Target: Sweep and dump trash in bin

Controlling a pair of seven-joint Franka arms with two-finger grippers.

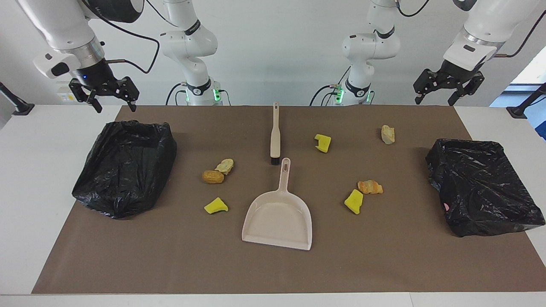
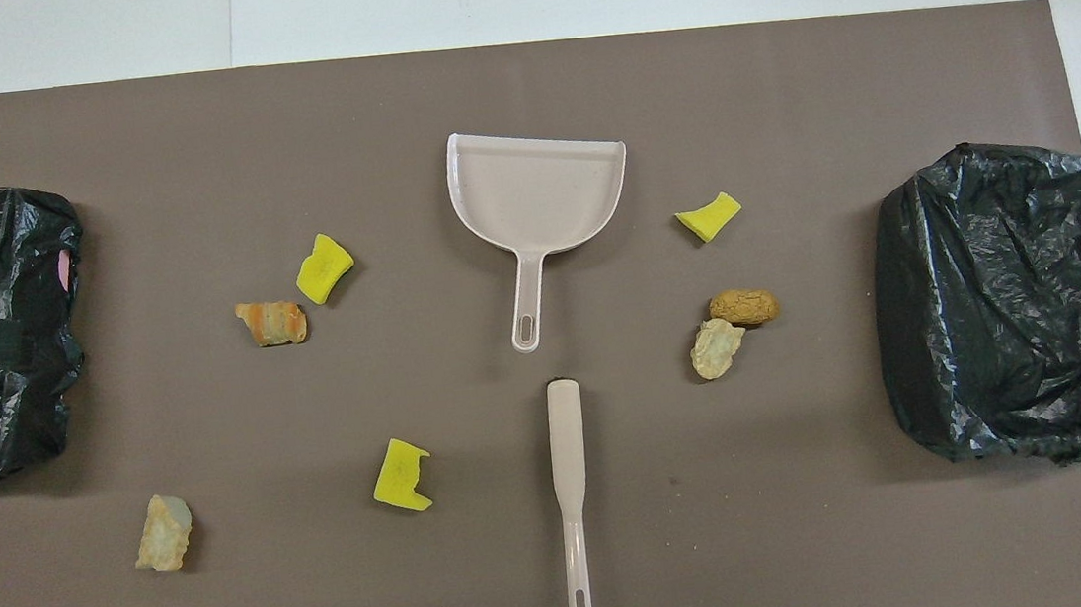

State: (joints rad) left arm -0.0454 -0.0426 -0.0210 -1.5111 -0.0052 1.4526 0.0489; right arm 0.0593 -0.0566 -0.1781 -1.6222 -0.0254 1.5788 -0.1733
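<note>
A: Hands first, from the facing camera. My right hand (image 1: 111, 93) hangs in the air over the desk's edge by the right-end bin (image 1: 126, 166), fingers spread, gripping nothing. My left hand (image 1: 447, 86) is up over the mat's corner, above the left-end bin (image 1: 482, 185), released too, nothing in it.

B: And the trash?

A: All on the brown mat (image 1: 273, 268), loose. A brown lump (image 1: 212, 177) touches a pale lump (image 1: 225, 166), with a yellow sponge chunk (image 1: 216, 206) farther from me than those two. Toward my left arm's end, a second yellow chunk (image 1: 354, 201) sits just beside an orange-brown lump (image 1: 370, 186). Closer to me lie a third yellow chunk (image 1: 323, 143) and a beige lump (image 1: 387, 134). None is in either bin.

B: Switch to the overhead camera.

A: The dustpan (image 2: 538, 193) lies mid-mat, handle pointing back at me. The brush (image 2: 571, 499) lies in line with it, nearer to me, bristle end just short of the dustpan's handle tip, not touching. Both bins sit at the mat's ends, lined with black bags. Only a dark sliver of each hand shows over them there.
</note>
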